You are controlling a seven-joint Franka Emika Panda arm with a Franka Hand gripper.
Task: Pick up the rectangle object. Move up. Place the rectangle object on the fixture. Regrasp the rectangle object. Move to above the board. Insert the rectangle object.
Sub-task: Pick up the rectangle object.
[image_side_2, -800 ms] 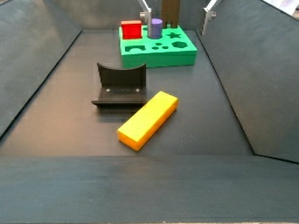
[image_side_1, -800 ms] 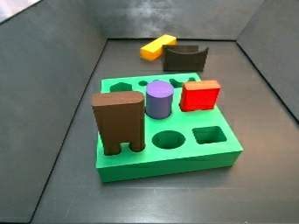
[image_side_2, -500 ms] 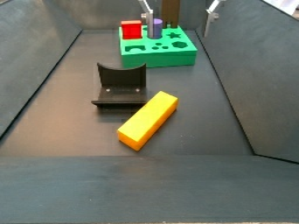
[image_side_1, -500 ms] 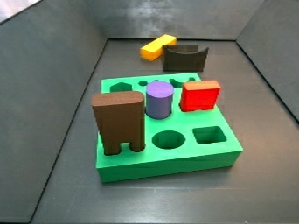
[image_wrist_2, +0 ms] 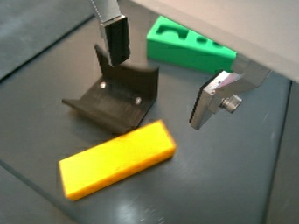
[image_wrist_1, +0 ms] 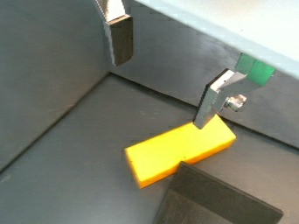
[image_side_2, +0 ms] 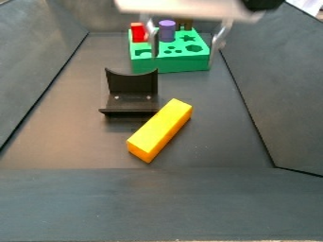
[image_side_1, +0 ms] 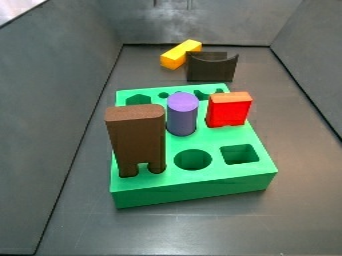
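The rectangle object [image_side_2: 161, 128] is a yellow-orange bar lying flat on the dark floor, just in front of the fixture [image_side_2: 128, 92]. It also shows in both wrist views [image_wrist_1: 181, 150] [image_wrist_2: 117, 159]. The fixture [image_wrist_2: 114, 96] is a dark U-topped block with nothing on it. The green board [image_side_1: 227, 175] stands farther off, and one corner shows in a wrist view [image_wrist_2: 187, 48]. My gripper [image_wrist_1: 166, 70] is open and empty, its fingers [image_wrist_2: 114, 39] wide apart. It hangs above the floor, over the bar and the fixture without touching them. Its blurred white body [image_side_2: 190, 6] crosses the top of a side view.
On the board stand a brown arch-legged block [image_side_1: 136, 140], a purple cylinder [image_side_1: 182, 113] and a red cube [image_side_1: 229, 109]. A round hole [image_side_1: 195, 158] and a square hole [image_side_1: 239, 154] are open at its front. Sloping grey walls [image_side_2: 259, 85] close in the floor.
The gripper's body has come into a side view at the top, blurred by motion, moving from the board's end toward the bar. The bar, fixture and board have not moved.
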